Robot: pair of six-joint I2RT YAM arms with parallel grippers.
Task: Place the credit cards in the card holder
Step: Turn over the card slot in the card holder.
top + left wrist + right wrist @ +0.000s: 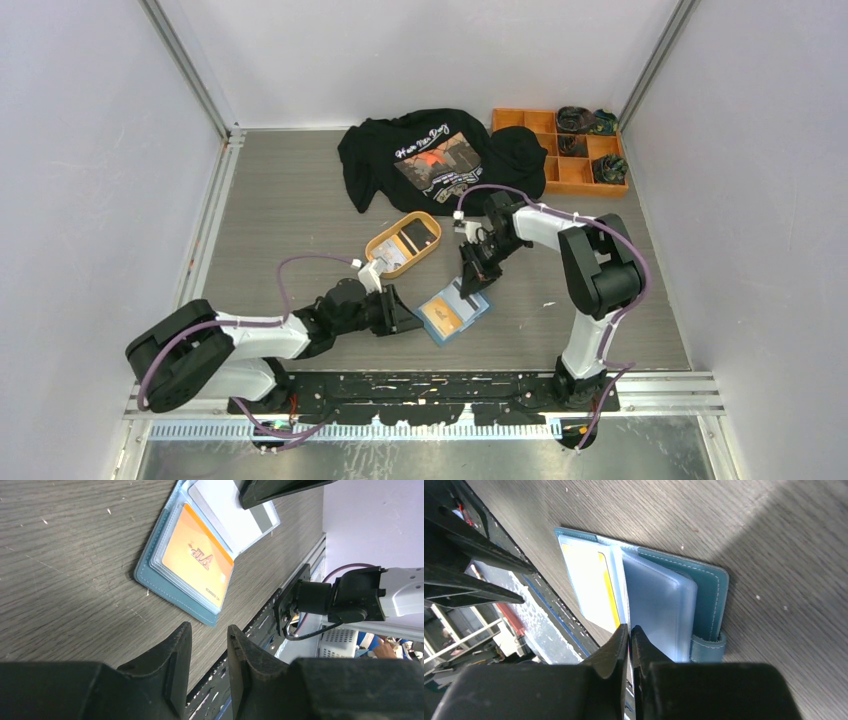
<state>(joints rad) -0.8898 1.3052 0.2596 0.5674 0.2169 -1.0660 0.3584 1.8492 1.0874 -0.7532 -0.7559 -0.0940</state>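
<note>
The teal card holder (476, 305) lies open on the table, also seen in the left wrist view (150, 580) and the right wrist view (709, 595). An orange-tan card (197, 557) sits in its near clear pocket. My right gripper (468, 285) is shut on the edge of a white card (225, 510) that lies at the holder's far pocket; in the right wrist view (629, 630) the card shows only edge-on between the fingers. My left gripper (410, 320) is open and empty just left of the holder, its jaws apart in the left wrist view (210, 632).
An orange oval tray (430, 222) behind the holder holds a dark card (415, 236) and a light card (392, 258). A black T-shirt (430, 155) and an orange compartment box (560, 150) lie at the back. The table's near rail (450, 385) is close.
</note>
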